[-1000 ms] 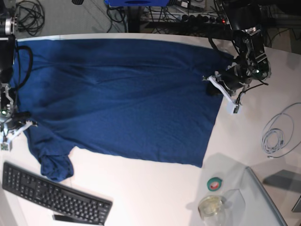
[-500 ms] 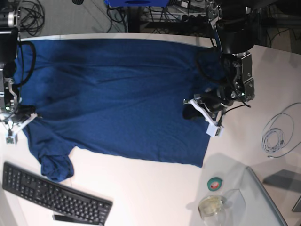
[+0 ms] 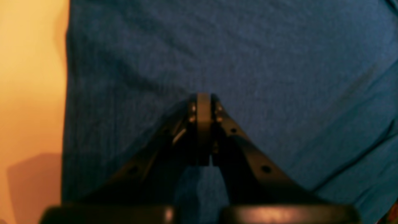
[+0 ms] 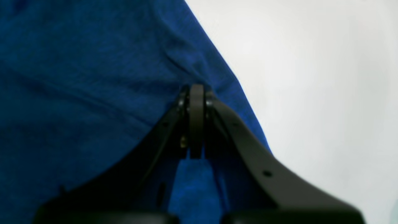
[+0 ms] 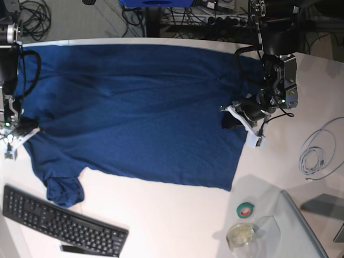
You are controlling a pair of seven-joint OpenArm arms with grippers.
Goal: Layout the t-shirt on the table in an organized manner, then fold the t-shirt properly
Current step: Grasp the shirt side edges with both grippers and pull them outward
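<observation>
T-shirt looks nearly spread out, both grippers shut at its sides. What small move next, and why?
Probably go for the bunched sleeve near the keyboard. The t-shirt body lies mostly flat on the table, but that sleeve is crumpled. The right gripper, shut at that edge, is nearest to pull it out flat.

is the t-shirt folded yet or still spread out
Spread out, not folded: the t-shirt lies mostly flat in one layer across the table, with only one sleeve bunched.

matt soft-cloth t-shirt (image 5: 134, 107), smooth white table (image 5: 177, 220), matt black fingers (image 4: 196, 118)
</observation>
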